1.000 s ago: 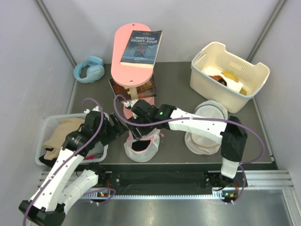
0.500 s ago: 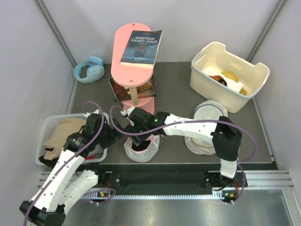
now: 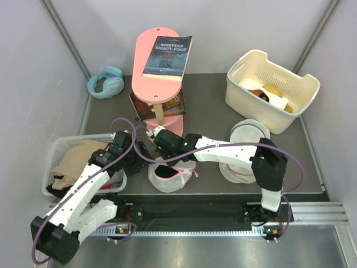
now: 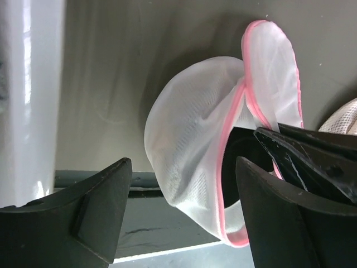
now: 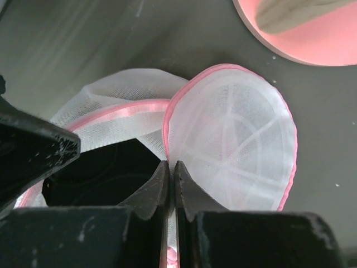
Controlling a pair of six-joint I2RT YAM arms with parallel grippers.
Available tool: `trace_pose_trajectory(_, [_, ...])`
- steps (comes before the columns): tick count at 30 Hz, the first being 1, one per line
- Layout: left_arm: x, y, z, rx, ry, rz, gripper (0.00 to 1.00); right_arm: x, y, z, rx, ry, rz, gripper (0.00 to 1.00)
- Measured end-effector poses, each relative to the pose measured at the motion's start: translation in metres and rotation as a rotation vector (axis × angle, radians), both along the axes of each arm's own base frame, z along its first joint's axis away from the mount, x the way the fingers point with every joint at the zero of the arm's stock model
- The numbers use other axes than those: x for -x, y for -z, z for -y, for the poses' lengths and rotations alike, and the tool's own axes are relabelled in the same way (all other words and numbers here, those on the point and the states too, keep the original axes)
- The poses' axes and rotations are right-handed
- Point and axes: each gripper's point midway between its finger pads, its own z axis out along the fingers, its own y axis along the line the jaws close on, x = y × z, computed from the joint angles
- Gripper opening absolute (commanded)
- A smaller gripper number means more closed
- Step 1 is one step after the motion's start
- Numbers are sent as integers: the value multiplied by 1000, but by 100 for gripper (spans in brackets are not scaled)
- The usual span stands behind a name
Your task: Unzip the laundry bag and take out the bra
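Right pincer [image 5: 170, 164] has snapped together at the laundry bag [image 5: 234, 139] rim; left pincer [image 4: 183, 167] spread alongside.

In the left wrist view the mouth of the round white mesh laundry bag with pink trim [image 4: 189, 151] is only a dark hollow, partly behind a black finger [image 4: 279, 223] of the left gripper [image 4: 183, 167], so its contents cannot be told. The closed right gripper [image 5: 170, 167] covers the spot of trim it pinches, and the top edge cuts off the round pink stool base [image 5: 304, 36].

Right fingers [image 5: 153, 192] crowd the open laundry bag [image 5: 231, 145]; pink stand [image 5: 323, 39] close behind
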Motion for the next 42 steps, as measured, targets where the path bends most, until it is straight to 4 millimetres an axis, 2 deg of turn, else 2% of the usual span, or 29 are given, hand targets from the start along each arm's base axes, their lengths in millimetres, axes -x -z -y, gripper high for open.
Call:
trace_pose_trajectory(6, [-10, 7, 9, 5, 33, -14, 77, -1, -8, 9, -3, 22, 21, 0])
trace_pose_trajectory(13, [-24, 13, 17, 6, 79, -5, 67, -1, -25, 13, -37, 38, 39, 0])
trace_pose_trajectory(16, [-29, 18, 23, 18, 100, -11, 55, -1, -27, 13, -44, 44, 40, 0])
trace_pose_trajectory(20, [-33, 20, 30, 38, 128, -12, 26, -1, -30, 14, -49, 47, 43, 0])
trace_pose_trajectory(21, [-34, 20, 32, 45, 134, -12, 10, -1, -31, 14, -51, 50, 44, 0])
trace_pose_trajectory(23, [-35, 20, 35, 55, 143, -8, 0, -1, -35, 16, -56, 62, 46, 0])
trace_pose_trajectory(27, [-36, 16, 36, 63, 148, 8, 0, -2, -43, 28, -41, 106, 61, 0])
trace_pose_trajectory(31, [-36, 4, 31, 65, 107, 55, 0, -5, -59, 51, -12, 208, 93, 0])
trace_pose_trajectory(36, [-39, -18, 22, 80, 23, 144, 0, -28, -111, 73, -90, 369, 173, 0])
trace_pose_trajectory(39, [-42, -26, 18, 93, -26, 178, 0, -54, -145, 92, -181, 486, 219, 0])
trace_pose_trajectory(42, [-47, -27, 14, 108, -92, 208, 0, -81, -171, 110, -275, 604, 264, 0])
